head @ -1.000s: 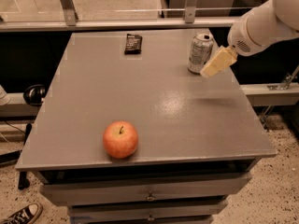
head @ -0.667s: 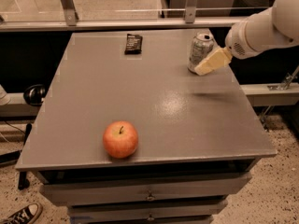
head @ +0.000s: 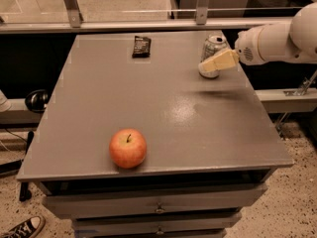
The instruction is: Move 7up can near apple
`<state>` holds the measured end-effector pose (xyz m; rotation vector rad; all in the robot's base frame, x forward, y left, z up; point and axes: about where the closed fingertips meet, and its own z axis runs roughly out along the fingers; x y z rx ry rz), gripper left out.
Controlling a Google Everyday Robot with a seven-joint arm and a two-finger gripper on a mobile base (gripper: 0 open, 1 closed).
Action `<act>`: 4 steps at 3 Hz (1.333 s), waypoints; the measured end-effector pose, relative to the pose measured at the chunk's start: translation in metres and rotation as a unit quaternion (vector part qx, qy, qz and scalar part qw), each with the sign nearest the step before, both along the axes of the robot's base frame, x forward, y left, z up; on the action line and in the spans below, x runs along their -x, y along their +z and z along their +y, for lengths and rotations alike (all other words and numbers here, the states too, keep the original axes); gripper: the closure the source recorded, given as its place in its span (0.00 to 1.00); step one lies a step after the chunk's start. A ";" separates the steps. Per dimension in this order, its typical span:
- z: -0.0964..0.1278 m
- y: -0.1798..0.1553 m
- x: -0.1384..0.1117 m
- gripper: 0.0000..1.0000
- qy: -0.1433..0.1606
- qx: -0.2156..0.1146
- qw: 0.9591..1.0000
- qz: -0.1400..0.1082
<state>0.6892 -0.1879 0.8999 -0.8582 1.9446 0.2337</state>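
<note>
Gripper (head: 210, 65) at the 7up can (head: 213, 47), far right corner of the grey table (head: 163, 98).

Can stands upright near the table's far right edge. The cream gripper on a white arm reaches in from the table's right side and overlaps the can's lower front. Cannot tell its opening, but it does not have hold of the can. Apple (head: 128, 148) sits stem up near the table's front edge, left of centre, well apart from the can. Dark wrapped bar (head: 141, 46) lies flat at the table's far edge.

Lab-like workspace: grey drawer cabinet (head: 198, 207), speckled floor (head: 297, 202), robot gripper (head: 212, 65) at its far-right corner.
</note>
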 end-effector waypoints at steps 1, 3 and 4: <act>0.014 -0.010 -0.013 0.00 0.016 -0.048 0.999 0.002; 0.027 -0.021 -0.016 0.43 0.045 -0.087 0.995 0.015; 0.036 -0.021 -0.011 0.65 0.073 -0.087 0.993 0.020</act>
